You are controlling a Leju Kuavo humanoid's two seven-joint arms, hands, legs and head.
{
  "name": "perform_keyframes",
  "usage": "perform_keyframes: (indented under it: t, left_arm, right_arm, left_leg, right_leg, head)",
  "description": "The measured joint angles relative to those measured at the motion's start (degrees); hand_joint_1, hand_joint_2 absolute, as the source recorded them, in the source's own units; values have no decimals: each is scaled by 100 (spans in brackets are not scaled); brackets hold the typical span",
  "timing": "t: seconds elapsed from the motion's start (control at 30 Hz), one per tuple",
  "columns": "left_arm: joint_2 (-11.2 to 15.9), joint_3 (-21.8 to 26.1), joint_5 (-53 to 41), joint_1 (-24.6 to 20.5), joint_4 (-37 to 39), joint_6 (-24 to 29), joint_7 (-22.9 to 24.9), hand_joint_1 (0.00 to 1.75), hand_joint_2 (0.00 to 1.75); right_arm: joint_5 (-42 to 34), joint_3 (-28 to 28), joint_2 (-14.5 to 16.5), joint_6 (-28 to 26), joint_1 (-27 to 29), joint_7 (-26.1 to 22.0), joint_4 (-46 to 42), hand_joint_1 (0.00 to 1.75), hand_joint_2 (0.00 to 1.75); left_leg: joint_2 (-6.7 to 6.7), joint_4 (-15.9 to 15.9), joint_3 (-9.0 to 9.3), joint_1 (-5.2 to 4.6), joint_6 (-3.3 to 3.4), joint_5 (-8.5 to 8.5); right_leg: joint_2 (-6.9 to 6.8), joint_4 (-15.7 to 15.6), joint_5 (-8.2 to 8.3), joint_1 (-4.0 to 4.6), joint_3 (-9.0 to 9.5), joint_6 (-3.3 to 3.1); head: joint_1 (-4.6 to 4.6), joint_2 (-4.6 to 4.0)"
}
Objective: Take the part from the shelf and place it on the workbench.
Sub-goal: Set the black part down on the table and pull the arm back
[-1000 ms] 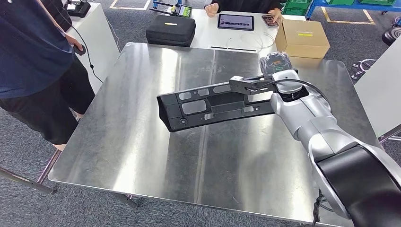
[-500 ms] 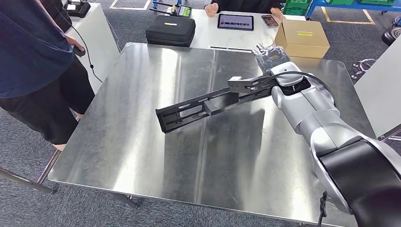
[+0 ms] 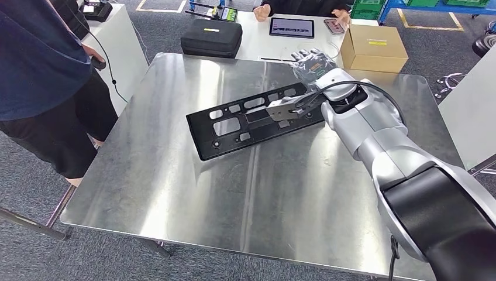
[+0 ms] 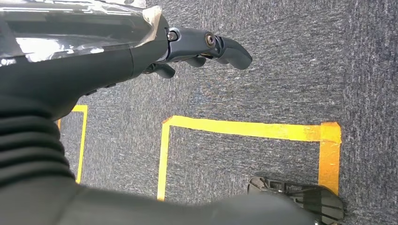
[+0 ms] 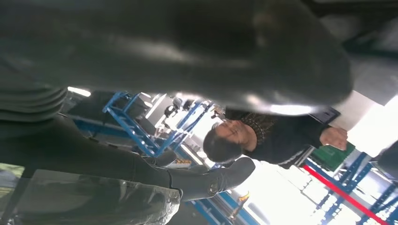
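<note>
Left hand: the robot's left hand [image 4: 206,47] hangs at its side over grey carpet with yellow floor tape [image 4: 244,129]; dark fingers slightly curled, nothing in them, though how far they close I cannot tell.

Workbench: the shiny sheet-metal workbench [image 3: 175,199] spreads out in front, its near half bare and reflective.

Part: there it is, the long flat black plastic panel with rectangular cut-outs [image 3: 234,126], lying face-up near the middle of the workbench, angled, and by the look of it flat on the metal.

Right hand: the right hand [image 3: 313,63] sits just beyond the panel's far end, fingers spread and pointing towards the bench's far edge, gripping nothing. A small grey bracket at the wrist overlaps the panel's end.

Doing it well: judging from this, the placing is as good as done. Lift the hand straight up and back so the bracket and cable don't drag the panel askew.

Beyond: a person in a dark top [image 3: 41,70] stands at the left; behind the bench, a black zipped case [image 3: 210,36], a tablet [image 3: 291,26] and a brown cardboard box [image 3: 374,47].
</note>
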Motion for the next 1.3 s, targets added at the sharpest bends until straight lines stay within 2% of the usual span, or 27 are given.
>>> perform_keyframes:
  t: [0.3,0.5,0.63,0.73,0.8,0.97,1.1,1.2,1.3]
  left_arm:
    - [2,2,25,-3,0,6,47,0,0]
    - [2,2,25,-3,0,6,73,0,0]
    - [4,3,63,-4,0,11,125,0,0]
    - [8,6,87,-4,0,11,153,0,0]
    - [9,11,102,-5,0,8,199,0,0]
    - [16,27,137,-5,0,11,258,0,0]
    - [18,41,173,-6,0,46,273,0,0]
    - [22,88,197,-7,-1,89,296,0,0]
    - [25,123,220,-8,0,99,309,0,0]
  right_arm:
    - [8,142,239,-1,-3,-107,-2,0,0]
    - [-15,158,275,-6,-4,-107,-2,0,0]
    - [-652,-17,311,-30,-17,-108,-2,0,0]
    - [-1198,-336,363,42,-64,-146,-4,0,0]
    - [-1833,-656,404,206,-89,-249,-7,0,0]
    - [-3523,-1937,494,777,-191,-558,-50,0,0]
    - [-4289,-2734,520,1282,-238,-805,-71,0,0]
    - [-4960,-3252,530,1929,-228,-1082,-77,0,0]
    - [-5315,-3637,545,2271,-195,-1234,-86,0,0]
  left_leg:
    - [1,0,3,0,0,0]
    - [3,0,4,0,0,0]
    - [3,0,4,-1,0,0]
    - [3,0,4,-1,0,0]
    - [3,0,4,-1,0,0]
    - [1,0,4,0,0,0]
    - [2,0,5,-1,0,0]
    - [2,0,5,-1,0,0]
    - [1,0,5,-1,0,0]
  right_leg:
    - [6,0,0,1,0,0]
    - [7,0,0,0,2,0]
    - [7,0,0,0,3,0]
    - [7,0,0,0,2,0]
    - [6,0,0,0,2,0]
    - [6,0,0,0,2,0]
    - [6,0,0,0,3,0]
    - [6,0,0,0,3,0]
    - [6,0,0,0,3,0]
  head:
    - [-2,0]
    - [0,0]
    - [-1,0]
    - [-1,0]
    - [-1,0]
    - [-1,0]
    - [-1,0]
    - [-1,0]
    - [-1,0]
